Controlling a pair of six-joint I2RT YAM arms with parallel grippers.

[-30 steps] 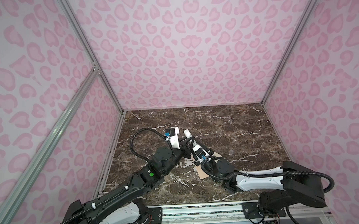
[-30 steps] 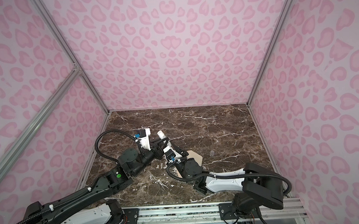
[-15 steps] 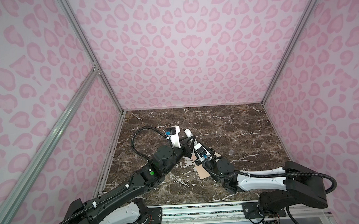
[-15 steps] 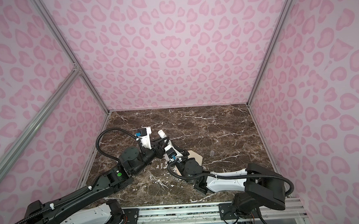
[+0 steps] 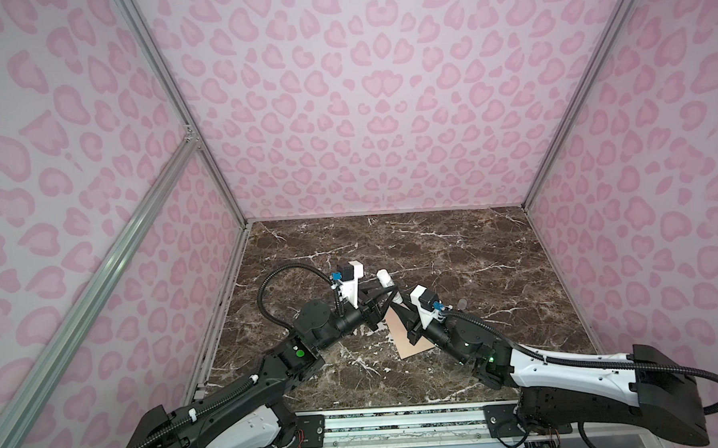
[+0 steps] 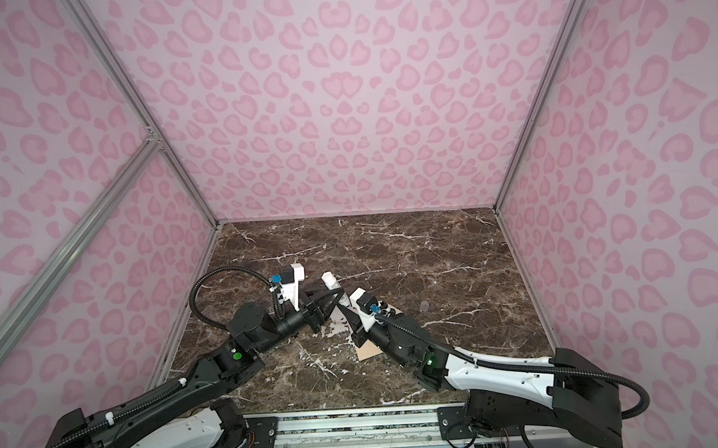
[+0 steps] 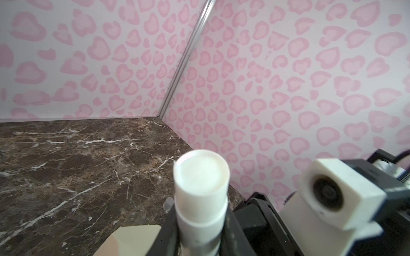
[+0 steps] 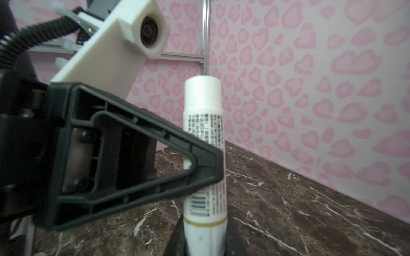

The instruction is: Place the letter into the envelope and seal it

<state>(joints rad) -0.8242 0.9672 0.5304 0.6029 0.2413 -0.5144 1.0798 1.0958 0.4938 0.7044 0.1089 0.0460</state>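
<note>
R pincer (image 8: 206,240) just closed on glue stick (image 8: 203,124) base; L pincer (image 8: 205,168) grips mid-tube. Envelope (image 5: 409,340) at 5 o'clock; flap gluing likely next.

Both arms meet near the centre, well above the table (image 5: 475,249). The glue stick (image 5: 387,280) sits between them, off the surface and tilted, free end toward the back wall. The left gripper (image 5: 391,294) clamps it mid-body from the left. The right gripper (image 5: 400,308) has its lower end, from front right. The envelope (image 5: 400,335) lies flat on the table just below, partly under the right gripper. A small cap (image 5: 462,302) lies on the table to the right, apart from everything.
</note>
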